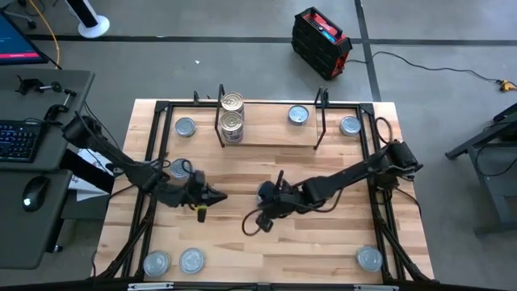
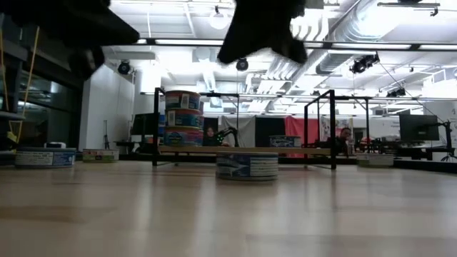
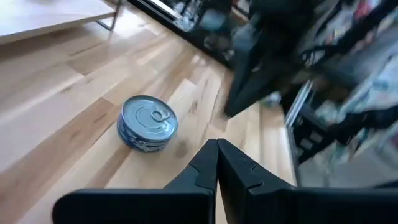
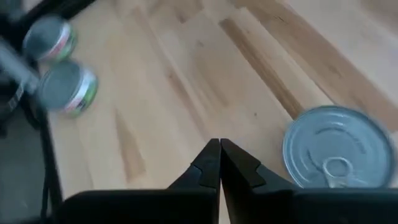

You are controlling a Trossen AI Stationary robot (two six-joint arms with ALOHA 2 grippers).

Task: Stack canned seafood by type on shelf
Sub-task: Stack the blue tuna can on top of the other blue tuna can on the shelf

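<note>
A silver-blue tin (image 3: 148, 122) of canned seafood lies flat on the table's middle (image 2: 247, 165), lid up. My right gripper (image 4: 219, 150) hangs shut above the table right beside it (image 4: 339, 149), clear of it. My left gripper (image 3: 217, 150) is shut too. It floats a little to the tin's left (image 1: 218, 195) and points toward it. The shelf (image 1: 271, 133) stands at the far edge. A stack of tins (image 1: 232, 117) rests on its left end and a single tin (image 1: 298, 115) on its right part.
Loose tins lie on the table beside the shelf at far left (image 1: 185, 127) and far right (image 1: 350, 125). Another (image 1: 179, 168) lies by my left arm, two at the near left (image 1: 174, 262) and one at the near right (image 1: 369, 259). The black frame (image 1: 153, 162) lines the table's sides.
</note>
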